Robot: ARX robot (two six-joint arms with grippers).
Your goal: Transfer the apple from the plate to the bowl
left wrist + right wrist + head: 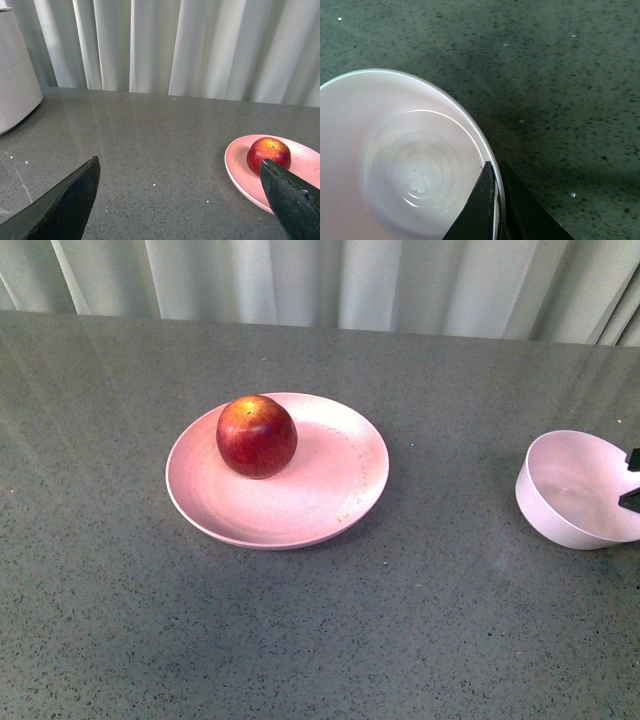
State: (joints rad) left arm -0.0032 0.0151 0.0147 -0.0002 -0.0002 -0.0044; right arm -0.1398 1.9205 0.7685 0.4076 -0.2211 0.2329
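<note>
Left pincer (178, 161) gaping, apple (257, 436) sitting on the plate (330, 490)

Its fingers (65, 200) are spread wide over the grey worktop (300, 640), nothing between them. Red apple's on the back-left part of the pink plate, well apart from the bowl (575, 490) over at the right edge. The right pincer (495, 167) is clenched on that bowl's rim, one finger inside, one outside.

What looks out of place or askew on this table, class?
The bowl at the table's right edge looks tipped rather than sitting flat. The right gripper pinches its rim, one finger inside and one outside. The apple sits normally on the plate; nothing is spilled or damaged.
</note>
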